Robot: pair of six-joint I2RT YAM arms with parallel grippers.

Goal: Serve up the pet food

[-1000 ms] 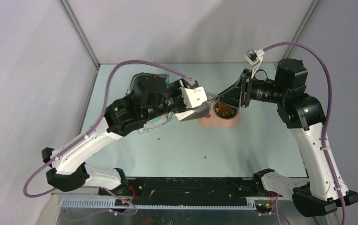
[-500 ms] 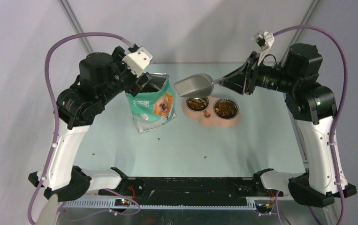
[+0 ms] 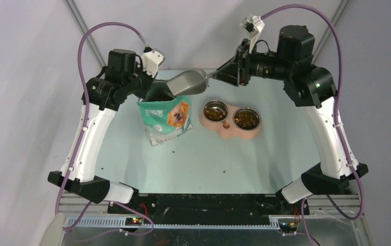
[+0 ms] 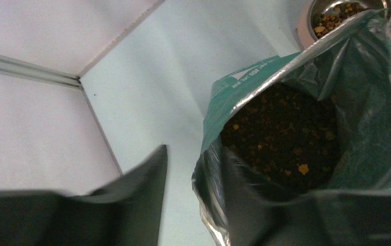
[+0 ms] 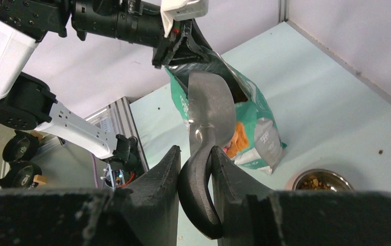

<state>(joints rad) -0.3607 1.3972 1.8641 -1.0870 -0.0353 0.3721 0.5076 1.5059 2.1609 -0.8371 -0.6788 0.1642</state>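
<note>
Clamps the grey scoop's (image 5: 211,110) handle in the right fingers (image 5: 162,174), at the open teal bag's (image 4: 234,87) mouth. Closes on the bag's rim with the left fingers (image 4: 147,189). Shows pet food (image 4: 285,133) heaped inside the bag and in both bowls (image 3: 227,133) on the counter (image 3: 224,159).

2 white-and-black arms (image 3: 88,138) trailing purple cables (image 3: 106,23).
</note>
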